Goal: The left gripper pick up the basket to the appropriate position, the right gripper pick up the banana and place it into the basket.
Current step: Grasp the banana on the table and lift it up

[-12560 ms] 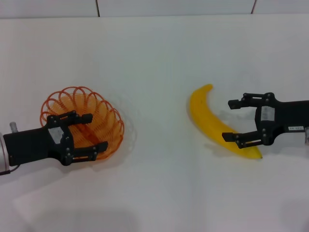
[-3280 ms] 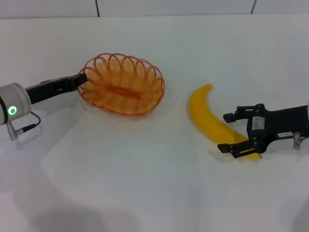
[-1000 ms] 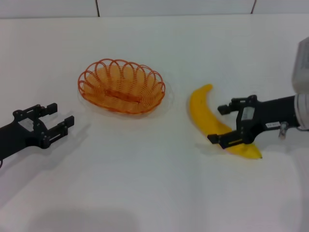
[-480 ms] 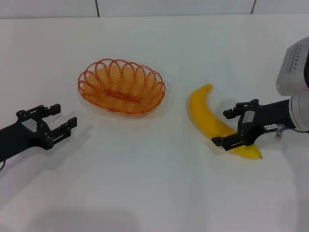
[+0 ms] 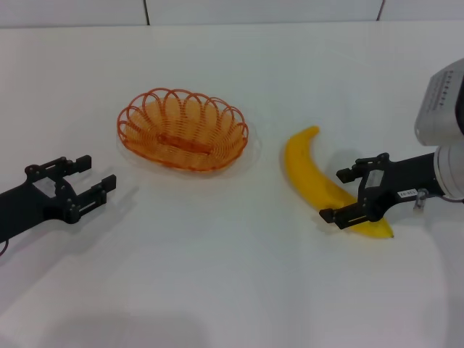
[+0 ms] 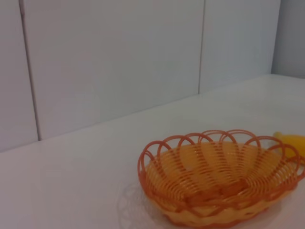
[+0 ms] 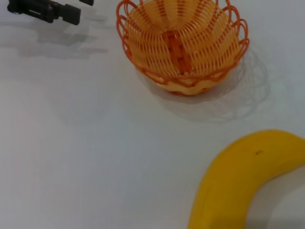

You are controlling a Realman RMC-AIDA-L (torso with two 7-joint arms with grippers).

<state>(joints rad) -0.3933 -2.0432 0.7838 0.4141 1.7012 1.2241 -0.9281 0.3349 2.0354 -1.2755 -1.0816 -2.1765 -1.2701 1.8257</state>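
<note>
While its fingers (image 5: pixel 341 215) stand wide apart, the right gripper (image 5: pixel 346 195) straddles the near half of the banana (image 5: pixel 313 178), one finger on each side of the fruit; whether either finger actually touches the peel cannot be told from the head view. Nothing is clamped in it. Over on the robot's left, the left gripper (image 5: pixel 77 182) sits low over the counter (image 5: pixel 232 290), its fingers (image 5: pixel 99 193) also spread and holding nothing, well apart from the basket (image 5: pixel 183 130).

Bright yellow and unpeeled, the banana lies flat on the counter, curved, with a darker tip at its near end beside the right gripper. Its far tip points toward the back wall. Orange and see-through, the basket stands upright with its looped rim intact, to the robot's left of the banana and not touching it. Bare white counter lies between basket and banana, and between basket and left gripper.
</note>
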